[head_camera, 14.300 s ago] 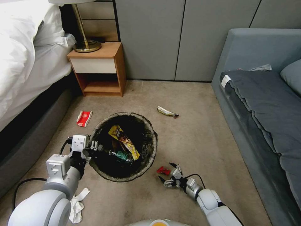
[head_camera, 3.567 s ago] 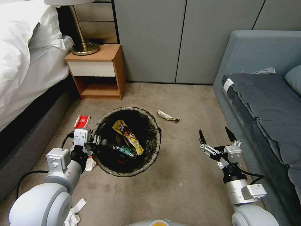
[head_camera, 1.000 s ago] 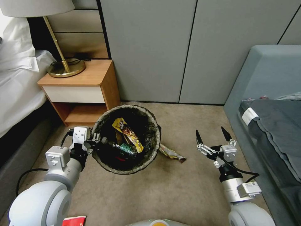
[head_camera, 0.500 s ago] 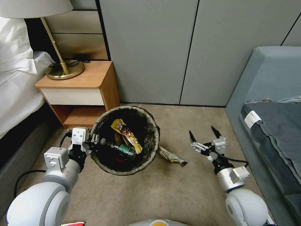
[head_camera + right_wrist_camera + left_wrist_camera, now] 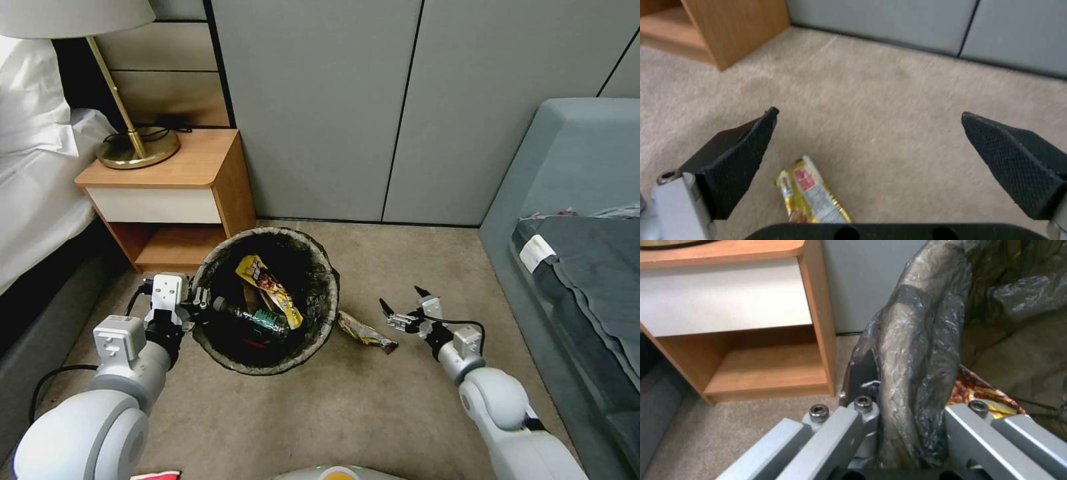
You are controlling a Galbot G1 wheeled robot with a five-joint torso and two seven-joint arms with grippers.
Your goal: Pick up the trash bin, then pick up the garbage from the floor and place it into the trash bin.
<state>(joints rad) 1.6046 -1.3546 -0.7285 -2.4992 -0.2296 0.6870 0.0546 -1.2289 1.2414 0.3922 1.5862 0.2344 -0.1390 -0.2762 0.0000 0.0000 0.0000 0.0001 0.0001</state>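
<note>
Trash bin (image 5: pixel 267 300) held at its lined rim by left hand (image 5: pixel 193 310), just beside the floor wrapper (image 5: pixel 365 332); right hand (image 5: pixel 405 308) low, spread wide over it, likely for pickup.

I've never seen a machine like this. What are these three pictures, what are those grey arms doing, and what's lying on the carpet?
It is a wheeled robot with two arms ending in grippers. One picture looks down from its head; the other two come from cameras on its wrists. The left gripper is clamped on the rim of the trash bin, which has a dark bag liner and already holds a bottle and a yellow wrapper. The right gripper is open, low over the carpet beside a gold snack wrapper lying next to the bin. Its wrist camera shows that wrapper between the two black fingers. A wooden nightstand stands behind.
</note>
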